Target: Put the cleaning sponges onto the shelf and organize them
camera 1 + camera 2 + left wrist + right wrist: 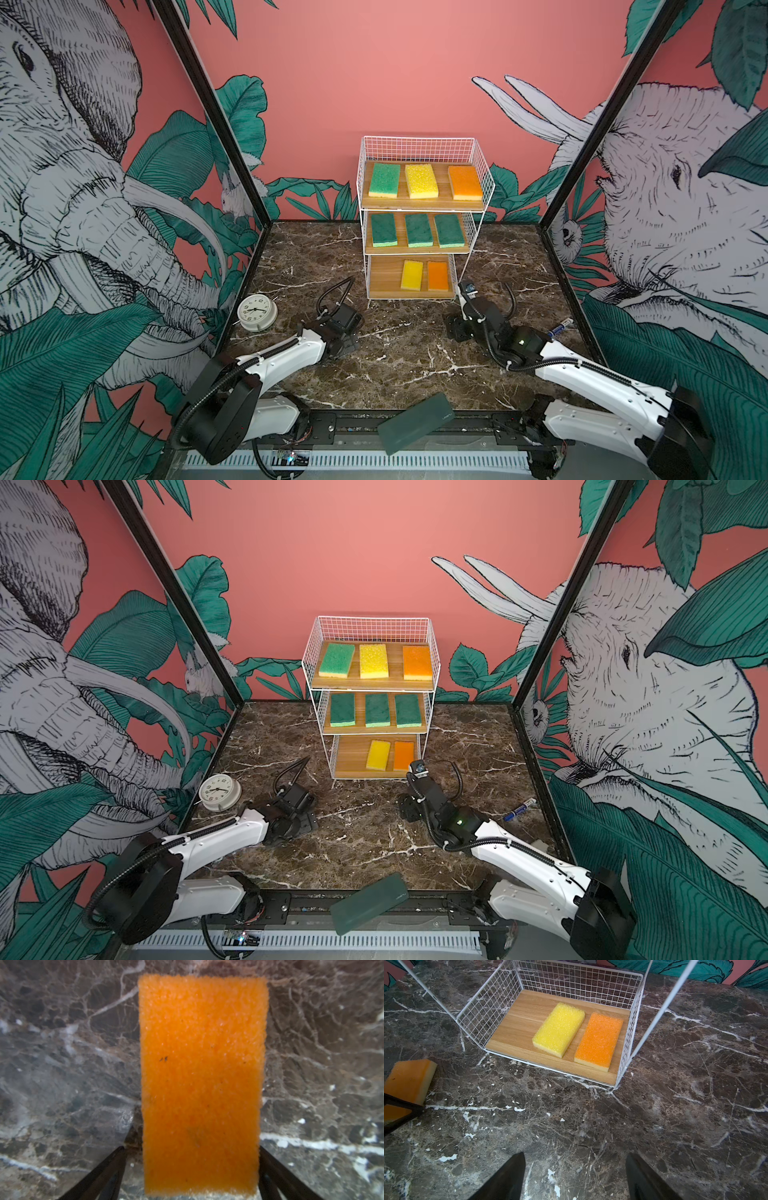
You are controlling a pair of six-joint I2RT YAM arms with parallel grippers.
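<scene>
Picking up: this is the step you are at, I judge. Eight sponges sit on the shelf point(417, 139) and one is off it.
Loose sponge point(202, 1064): it lies flat on the table point(62, 1043), orange face up, in front of the shelf on the left arm's side. Both top views hide it under the arm.
Left gripper point(191, 1148): it is low over the loose sponge with jaws apart, straddling one short end. Bare table shows between one finger and the foam, so nothing is clamped.
Right gripper point(575, 1154): jaws apart with nothing between them, above bare table just before the bottom board.
Top board point(422, 203): green, yellow and orange sponges in a row.
Middle board point(417, 249): three green sponges, also in a row.
Bottom board point(512, 1028): the yellow sponge point(558, 1029) and orange sponge point(599, 1041) lie side by side, and the part beside the yellow one is bare.
Next move: close your left jaws across the sponge's width, lift it, and carry it to that bare part. Lay it parallel to the yellow sponge.
Care: foam yields, so squeeze firmly. Enter low under the middle board and stay off the wire side wall.
</scene>
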